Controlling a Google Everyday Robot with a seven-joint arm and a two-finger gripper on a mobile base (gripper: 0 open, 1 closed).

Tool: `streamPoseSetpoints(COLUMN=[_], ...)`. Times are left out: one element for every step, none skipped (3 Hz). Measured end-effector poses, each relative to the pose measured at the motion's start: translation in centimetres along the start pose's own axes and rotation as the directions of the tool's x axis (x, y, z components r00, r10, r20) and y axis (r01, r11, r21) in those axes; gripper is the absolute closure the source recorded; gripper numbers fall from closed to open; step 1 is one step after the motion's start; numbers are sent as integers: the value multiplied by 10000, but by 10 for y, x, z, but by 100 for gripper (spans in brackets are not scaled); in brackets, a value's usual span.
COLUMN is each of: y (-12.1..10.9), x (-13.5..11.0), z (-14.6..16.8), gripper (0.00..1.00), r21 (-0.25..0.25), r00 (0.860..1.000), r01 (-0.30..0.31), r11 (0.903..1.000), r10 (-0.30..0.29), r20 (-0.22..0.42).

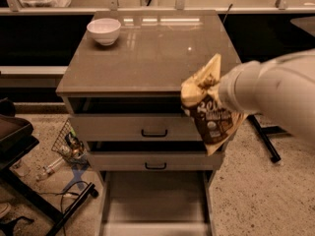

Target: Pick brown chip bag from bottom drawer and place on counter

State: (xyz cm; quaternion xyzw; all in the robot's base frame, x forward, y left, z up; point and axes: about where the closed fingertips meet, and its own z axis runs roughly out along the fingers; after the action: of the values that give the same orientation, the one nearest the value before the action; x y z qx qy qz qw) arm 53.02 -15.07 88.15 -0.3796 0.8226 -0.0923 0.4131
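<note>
Camera view is showing the bag (211, 117) hanging in the air just off the front right corner of the counter (147, 58). It is sitting level with the upper drawers (154, 128) and well above the bottom drawer (155, 200), which is standing pulled out with its grey floor showing.

The gripper (206, 85) is sitting at the end of the white arm (275, 92), in plain view in front of the bag's top. It is pinching the crumpled upper part of the bag, since the bag is dangling from there with nothing under it.

Judging by its look, the bag is going to handle as a light, soft thing:
- Thin crinkly film that is giving way under the pinch.
- A glossy skin that could be sliding between the fingers.
- Brittle chips inside that a squeeze on the belly would be crushing.

The flat sealed top edge is looking like the safest place to hold, and the grip is roughly there now.

The bag is showing a dark brown front with white script lettering and a small pale round mark lower down. Cream-tan edges are running round it, and the tan top is flaring upward. It is hanging tilted, with one lower corner pointing down. A white bowl (104, 31) is sitting at the counter's far left corner, well apart from the bag.
</note>
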Motion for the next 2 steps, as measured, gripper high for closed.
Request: streamPoseSetpoints(y=[-47, -47], x=[-32, -32], z=[-36, -36], gripper=[100, 100], r21=[933, 932], r00=[9973, 9973], r01=[-652, -652], r11=[9935, 9935], r10=[618, 618], r20=[395, 394])
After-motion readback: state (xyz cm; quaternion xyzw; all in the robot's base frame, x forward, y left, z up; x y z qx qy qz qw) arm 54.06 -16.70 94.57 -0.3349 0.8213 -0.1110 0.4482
